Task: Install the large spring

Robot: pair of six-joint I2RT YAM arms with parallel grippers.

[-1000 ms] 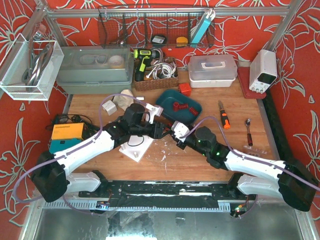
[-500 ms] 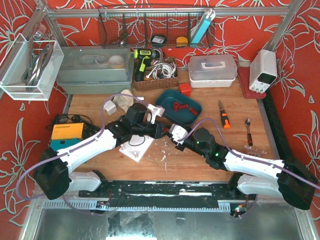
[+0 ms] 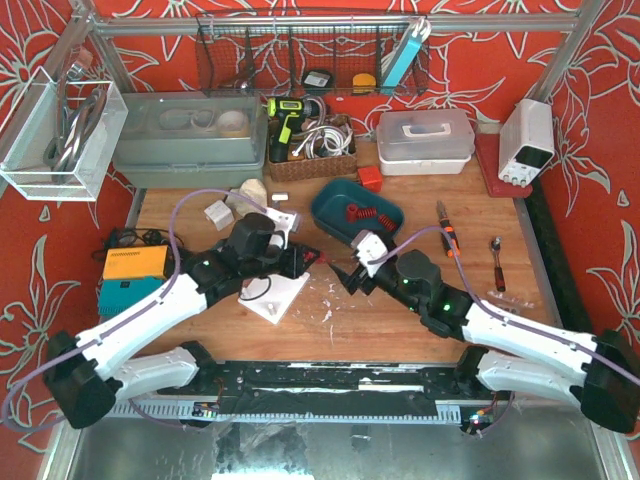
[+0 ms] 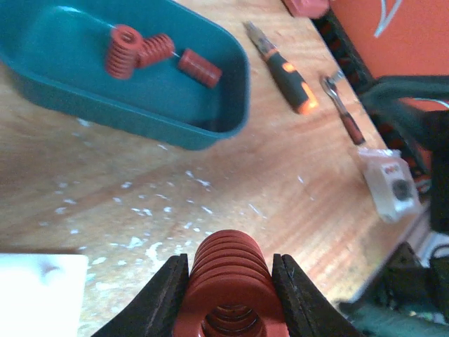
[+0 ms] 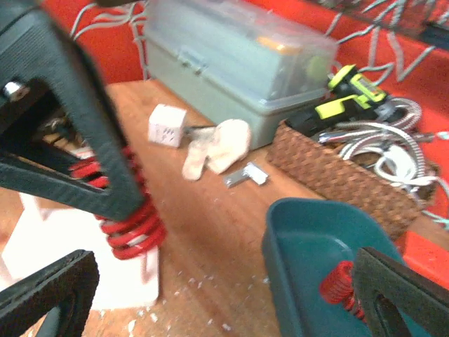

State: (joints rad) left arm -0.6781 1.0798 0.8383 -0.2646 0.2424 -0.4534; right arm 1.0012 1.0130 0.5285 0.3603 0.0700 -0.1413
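The large spring [image 4: 228, 281], a thick red coil, sits between the black fingers of my left gripper [image 4: 228, 263], which is shut on it. In the right wrist view the same spring [image 5: 133, 228] hangs just over the corner of a white block [image 5: 70, 267]. In the top view the left gripper [image 3: 306, 258] holds it at the table's middle. My right gripper [image 3: 348, 276] is a short way to the spring's right, apart from it. The right gripper [image 5: 224, 295] stands wide open with nothing between its fingers.
A teal tray [image 3: 340, 196] behind the grippers holds small red springs [image 4: 140, 53]. An orange-handled screwdriver [image 3: 447, 232] and a ratchet [image 3: 497, 262] lie to the right. A wicker basket [image 5: 351, 175], a grey box [image 3: 190, 140] and a white lidded box [image 3: 425, 140] line the back edge.
My right gripper has opened wide and risen a little. The left gripper has closed onto the spring and shifted a little to the left with it.
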